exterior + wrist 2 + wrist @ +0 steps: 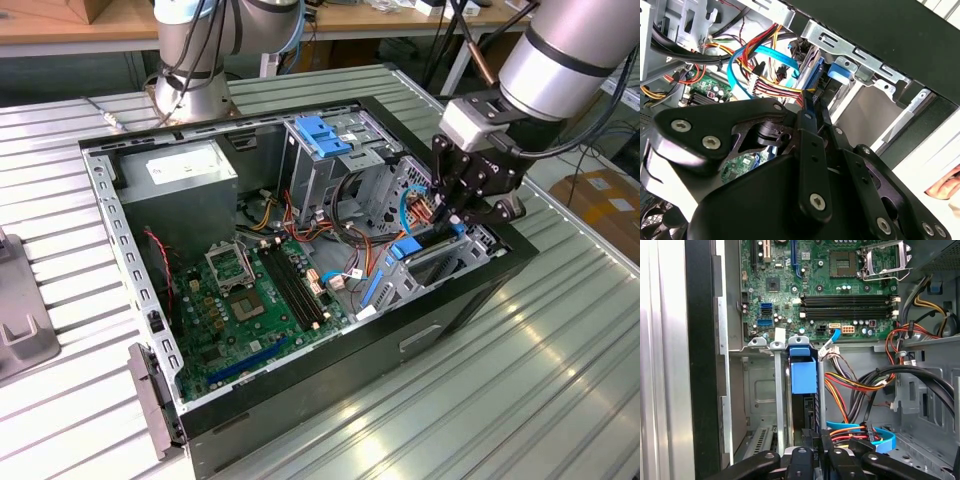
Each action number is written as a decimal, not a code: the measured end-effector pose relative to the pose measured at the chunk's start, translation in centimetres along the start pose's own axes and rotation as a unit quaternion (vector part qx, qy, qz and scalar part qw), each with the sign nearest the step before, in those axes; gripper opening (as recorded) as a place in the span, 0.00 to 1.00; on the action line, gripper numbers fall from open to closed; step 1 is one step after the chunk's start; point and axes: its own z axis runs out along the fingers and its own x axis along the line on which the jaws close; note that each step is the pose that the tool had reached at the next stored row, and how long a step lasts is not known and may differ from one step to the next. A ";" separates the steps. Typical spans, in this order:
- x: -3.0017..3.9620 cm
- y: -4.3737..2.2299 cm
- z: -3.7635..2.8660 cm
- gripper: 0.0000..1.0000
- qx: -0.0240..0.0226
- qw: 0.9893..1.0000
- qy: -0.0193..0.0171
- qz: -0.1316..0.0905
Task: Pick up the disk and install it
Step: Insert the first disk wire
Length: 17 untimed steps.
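The disk [408, 250] stands on edge in the drive bay at the exterior view's right end of the open computer case [330, 400]. Its blue rail and end tab [803, 375] sit between the bay's metal guides. My gripper [452, 218] hangs right over it, fingers drawn together on the upper edge. In the second wrist view the gripper [809, 102] pinches the disk's dark edge. In the first wrist view the gripper [810, 437] closes on the dark edge of the disk.
A light-blue bracket on a grey metal cage [322, 135] stands at the back of the case. Bundled cables [350, 215] and a blue ribbon cable [740, 65] lie close beside the bay. The motherboard [240, 300] and power supply [180, 170] lie toward the exterior view's left. Another arm's base [190, 70] is behind.
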 end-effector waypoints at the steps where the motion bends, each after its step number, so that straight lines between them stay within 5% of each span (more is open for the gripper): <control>1: 0.00 0.00 0.06 0.18 0.000 1.000 0.000 0.000; 13: 0.27 -0.02 0.74 0.18 -0.002 1.000 0.000 -0.001; 15: 0.27 -0.03 0.74 0.37 -0.002 1.000 0.000 -0.001; 17: 0.27 -0.02 0.68 0.37 -0.002 1.000 0.000 -0.001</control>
